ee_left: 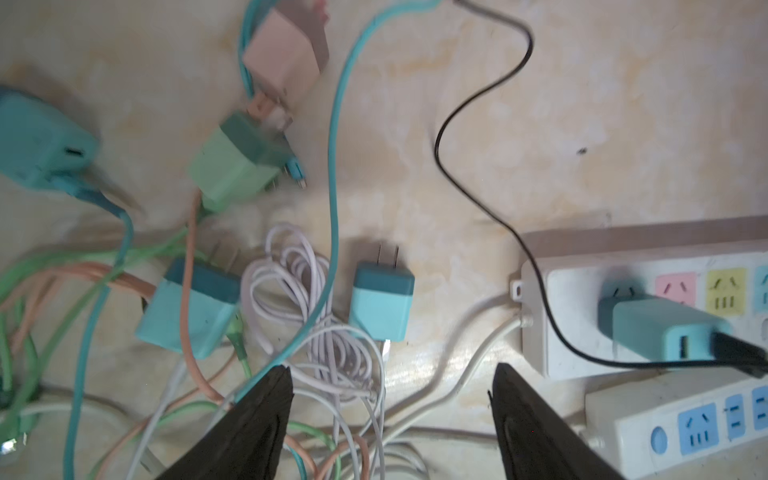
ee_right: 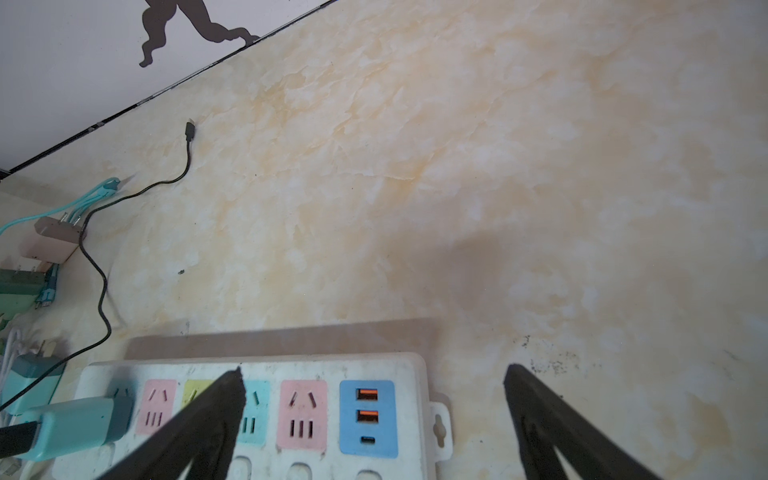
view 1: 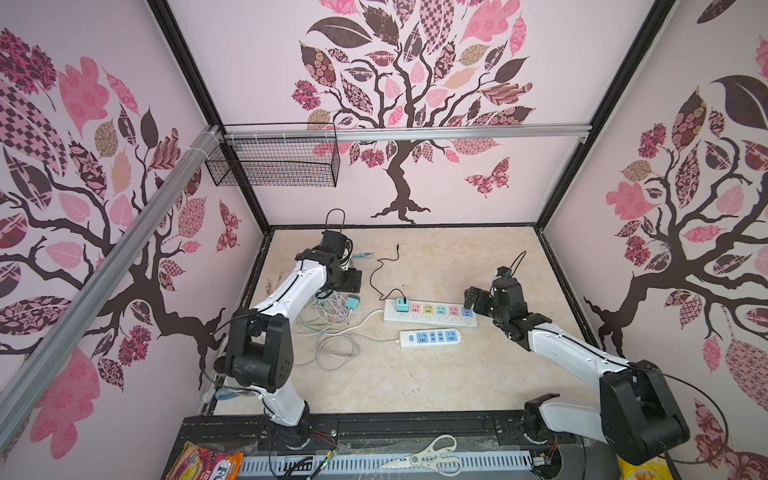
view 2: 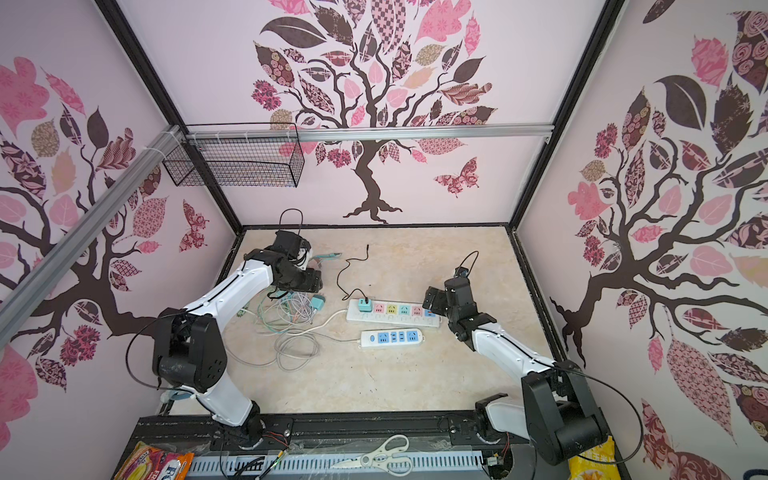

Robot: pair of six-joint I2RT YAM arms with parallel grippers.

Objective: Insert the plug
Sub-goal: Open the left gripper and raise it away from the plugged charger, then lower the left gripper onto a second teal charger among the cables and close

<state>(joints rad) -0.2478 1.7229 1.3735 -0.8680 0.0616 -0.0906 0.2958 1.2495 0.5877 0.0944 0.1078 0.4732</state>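
With 1 plug (ee_left: 660, 332) seated in the strip (ee_left: 577, 286) and 4 sockets free, a loose plug (ee_left: 381, 305) lies on the tabletop (ee_left: 582, 124) just ahead of the left gripper (ee_left: 390, 374), open and empty; the right gripper (ee_right: 374, 370) hangs wide over the strip's USB end.

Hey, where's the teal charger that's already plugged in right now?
In both top views the teal charger sits in the leftmost socket of the multicoloured power strip, mid-table, beside its pink socket.

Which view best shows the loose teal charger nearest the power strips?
Left wrist: the loose teal charger lies close and whole, both prongs clear. Both top views show it small beside the cable tangle. Right wrist shows only part of it.
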